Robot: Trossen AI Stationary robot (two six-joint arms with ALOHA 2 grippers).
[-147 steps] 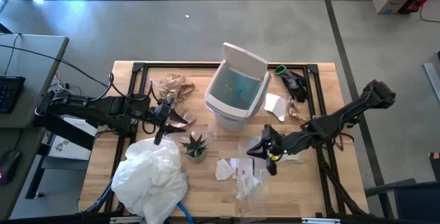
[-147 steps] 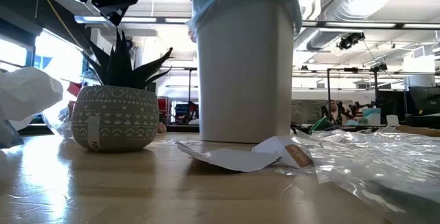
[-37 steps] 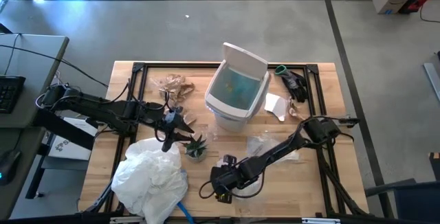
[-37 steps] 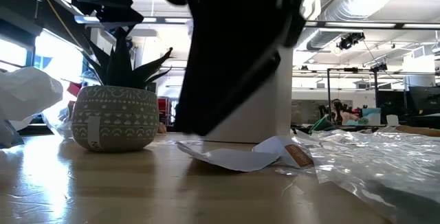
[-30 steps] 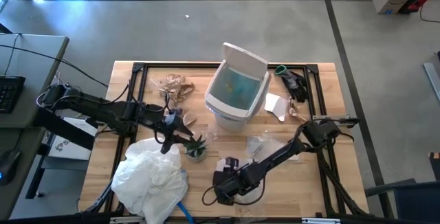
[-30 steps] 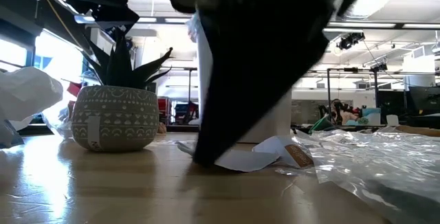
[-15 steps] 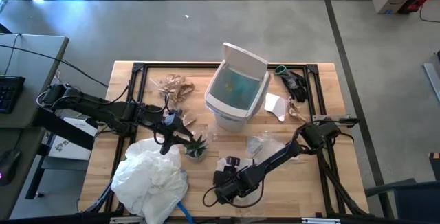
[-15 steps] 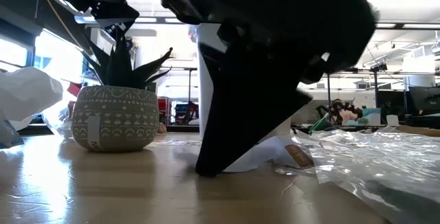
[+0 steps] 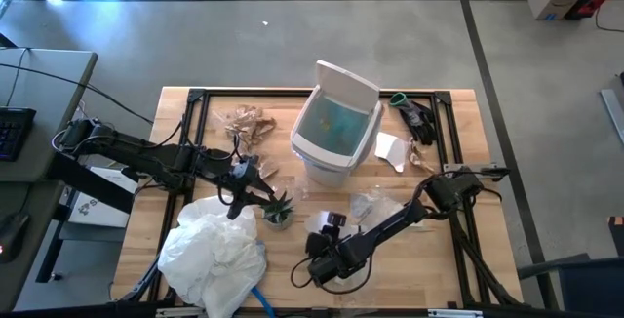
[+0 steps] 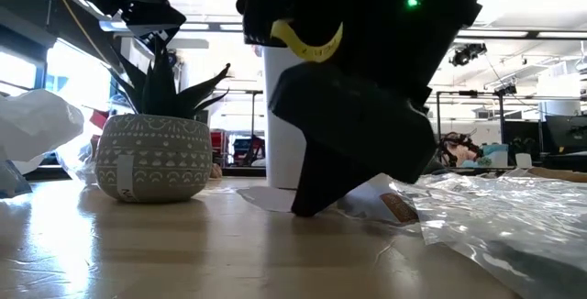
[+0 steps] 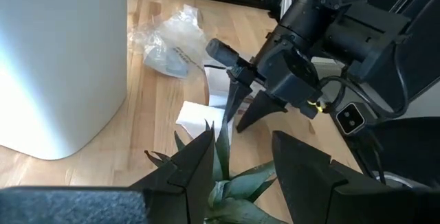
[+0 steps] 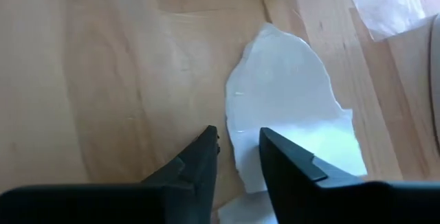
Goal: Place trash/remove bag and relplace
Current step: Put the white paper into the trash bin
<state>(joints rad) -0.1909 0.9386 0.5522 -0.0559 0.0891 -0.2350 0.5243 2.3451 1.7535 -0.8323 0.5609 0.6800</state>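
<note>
While the tall white plastic bin (image 9: 336, 126) with its thin light-blue liner bag (image 9: 334, 118) stands open at the table's far middle, still at the trash-gathering step, judging by the scraps left on the pale wooden table (image 9: 458, 259). Right gripper (image 12: 237, 141) low over the near middle, fingers narrowly parted astride the edge of a flat white paper scrap (image 12: 289, 114), not yet pinching it. Next calls for closing on that edge, lifting, then carrying far to the bin. Left gripper (image 11: 240, 155) open and empty, hovering over the small green spiky potted plant (image 9: 277, 206), left of the scrap.
</note>
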